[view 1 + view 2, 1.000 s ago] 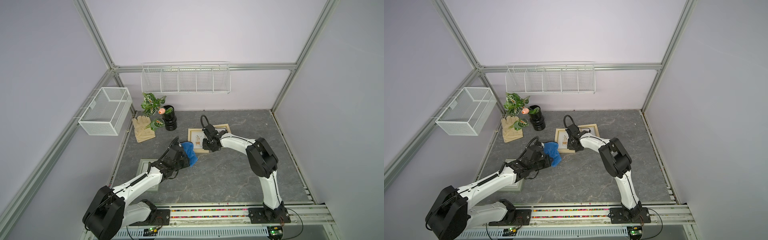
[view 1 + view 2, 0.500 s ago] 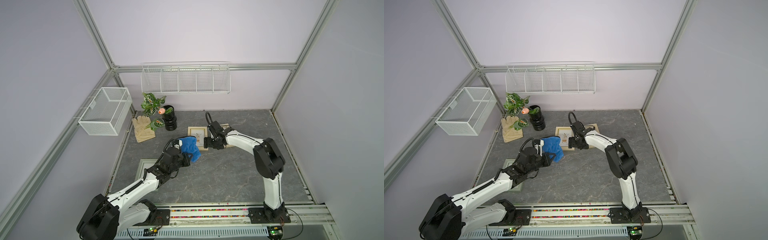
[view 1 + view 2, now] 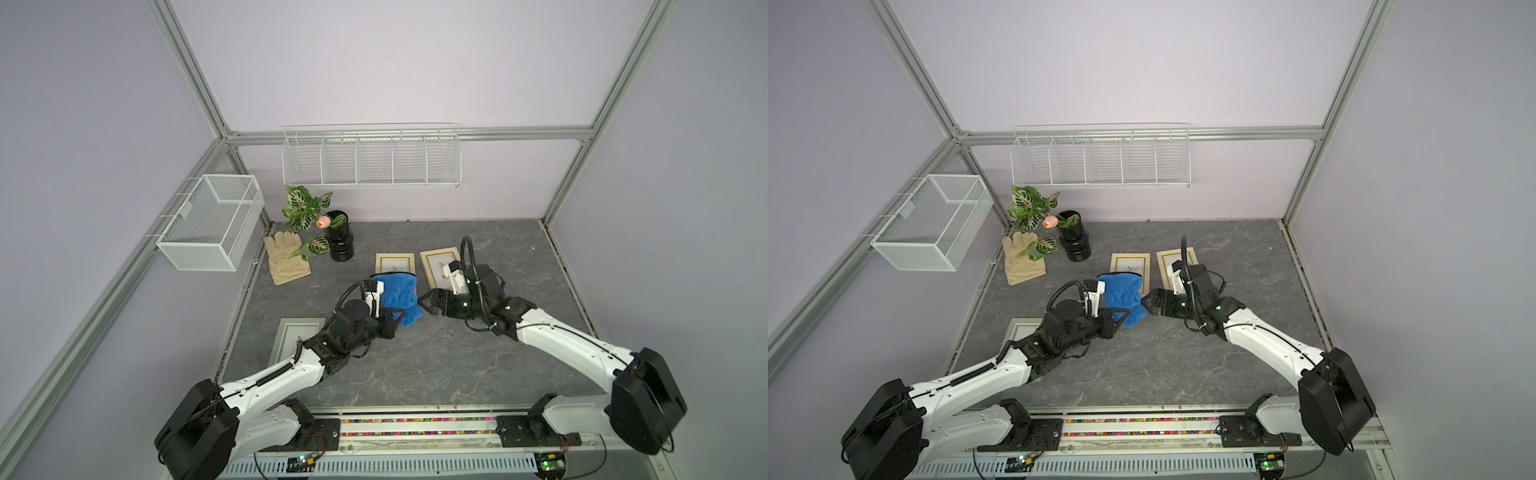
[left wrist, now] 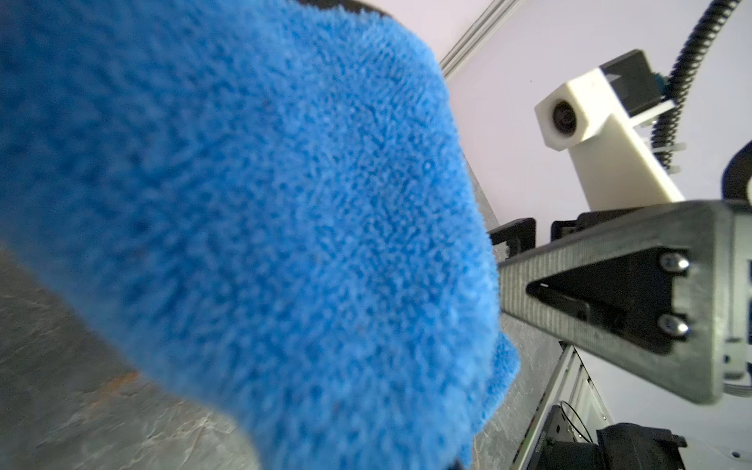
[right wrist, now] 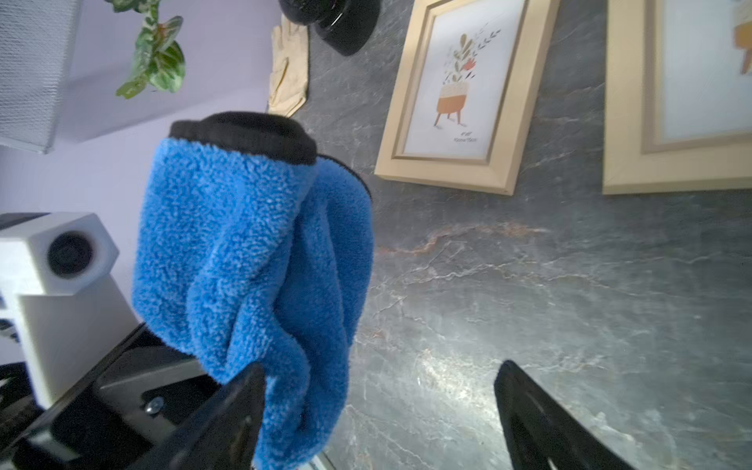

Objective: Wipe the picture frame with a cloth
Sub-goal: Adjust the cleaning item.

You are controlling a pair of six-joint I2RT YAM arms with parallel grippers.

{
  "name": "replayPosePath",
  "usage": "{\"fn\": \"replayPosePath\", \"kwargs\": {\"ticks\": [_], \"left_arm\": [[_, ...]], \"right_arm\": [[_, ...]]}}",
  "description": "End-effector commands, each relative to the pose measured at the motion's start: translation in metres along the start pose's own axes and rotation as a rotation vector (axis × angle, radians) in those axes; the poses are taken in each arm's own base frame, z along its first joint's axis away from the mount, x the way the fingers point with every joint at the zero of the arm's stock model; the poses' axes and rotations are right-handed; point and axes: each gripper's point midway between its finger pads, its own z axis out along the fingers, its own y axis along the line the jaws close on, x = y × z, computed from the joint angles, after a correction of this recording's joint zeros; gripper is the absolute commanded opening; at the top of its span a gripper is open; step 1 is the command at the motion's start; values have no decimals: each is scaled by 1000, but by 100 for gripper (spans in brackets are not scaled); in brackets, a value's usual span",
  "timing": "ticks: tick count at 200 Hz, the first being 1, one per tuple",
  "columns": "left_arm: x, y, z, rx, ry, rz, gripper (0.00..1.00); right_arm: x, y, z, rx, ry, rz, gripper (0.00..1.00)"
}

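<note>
My left gripper point(image 3: 400, 316) is shut on the blue cloth point(image 3: 398, 291) and holds it bunched up above the table; the cloth point(image 4: 264, 224) fills the left wrist view. My right gripper point(image 3: 425, 304) stands open right beside it, and the cloth's hanging fold point(image 5: 260, 285) lies against one finger point(image 5: 228, 419) just inside the jaws. Two pale wooden picture frames point(image 3: 395, 262) point(image 3: 432, 259) with plant prints lie flat behind the cloth, side by side, untouched. They also show in the right wrist view as frame point(image 5: 460, 93) and frame point(image 5: 683, 101).
A grey-framed picture point(image 3: 291, 336) lies partly under my left arm. At the back left are a beige glove point(image 3: 286, 259) and a black pot with a plant point(image 3: 338, 241). A wire basket point(image 3: 212, 220) and a wire shelf point(image 3: 370, 160) hang on the walls.
My right gripper has left the frames, swung back toward the cloth and opened wide. My left gripper has carried the cloth up and to the right. Both wooden frames now lie uncovered.
</note>
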Motion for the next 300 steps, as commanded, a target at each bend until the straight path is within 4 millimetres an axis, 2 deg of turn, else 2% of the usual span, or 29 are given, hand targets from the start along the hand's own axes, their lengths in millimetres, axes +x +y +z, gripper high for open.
{"fn": "replayPosePath", "kwargs": {"ticks": [1,33,65,82,109,122,136,147,157,173,198,218,241,254,271,300], "left_arm": [[-15,-32,5,96,-43,41,0],[-7,-52,12,157,-13,60,0],[-2,-70,11,212,8,82,0],[2,-70,12,206,27,90,0],[8,-64,11,170,62,95,0],[9,-57,11,120,84,87,10],[10,-48,8,53,109,93,20],[12,-37,3,-17,129,97,29],[10,-29,-5,-65,123,104,43],[5,-12,-21,-161,90,87,58],[-7,19,-49,-338,12,77,71],[-16,59,-76,-549,-19,30,76],[-15,117,-116,-854,-3,-72,76],[-14,142,-134,-998,10,-98,76],[-12,164,-145,-1098,14,-134,76],[-5,197,-147,-1137,19,-247,76]], "right_arm": [[-5,38,-7,-169,-34,10,90],[2,54,-8,-224,-31,-21,88],[4,49,-5,-195,-26,-26,76],[7,50,-7,-199,-21,-38,65],[12,45,-7,-171,-8,-59,40],[12,42,-8,-156,-9,-66,27],[12,37,-10,-124,-19,-77,18],[10,31,-13,-85,-34,-84,13],[10,27,-16,-59,-46,-97,10],[9,21,-20,-30,-58,-106,8],[7,13,-24,9,-70,-117,6],[7,2,-27,53,-72,-117,7],[9,-7,-27,87,-70,-120,6],[11,-11,-27,101,-64,-120,7],[14,-16,-26,113,-59,-116,7],[17,-20,-29,132,-58,-115,6]]}}
